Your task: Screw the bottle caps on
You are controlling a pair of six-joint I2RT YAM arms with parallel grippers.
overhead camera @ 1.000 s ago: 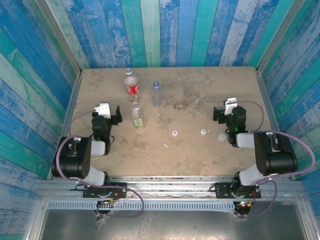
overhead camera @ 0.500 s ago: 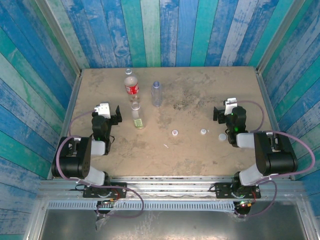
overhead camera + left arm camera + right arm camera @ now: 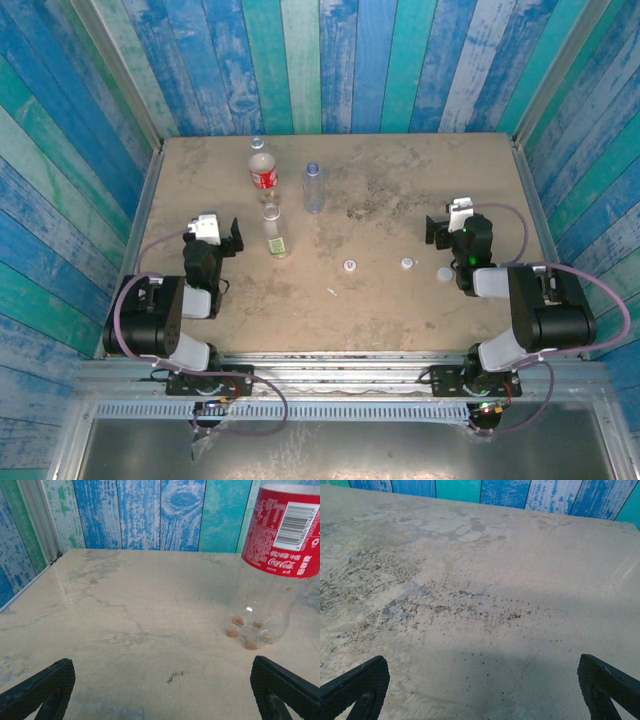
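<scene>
Left gripper (image 3: 160, 692) is spread wide and empty. Right gripper (image 3: 480, 692) is likewise wide and holds nothing, over bare table (image 3: 470, 580). Both arms are folded low, wrists aimed at 12 o'clock.

Three bottles stand upright:
- red-labelled bottle (image 3: 277, 555), at 1 o'clock from the left jaws, with a few brown bits (image 3: 245, 630) inside
- green-yellow-labelled bottle (image 3: 274, 232)
- bluish bottle (image 3: 314, 187)

Three bottle caps (image 3: 407, 264) lie loose between 6 and 8 o'clock of the right gripper.

red-labelled bottle (image 3: 282, 535) top cropped, caps (image 3: 350, 265) tiny, perhaps upturned
</scene>
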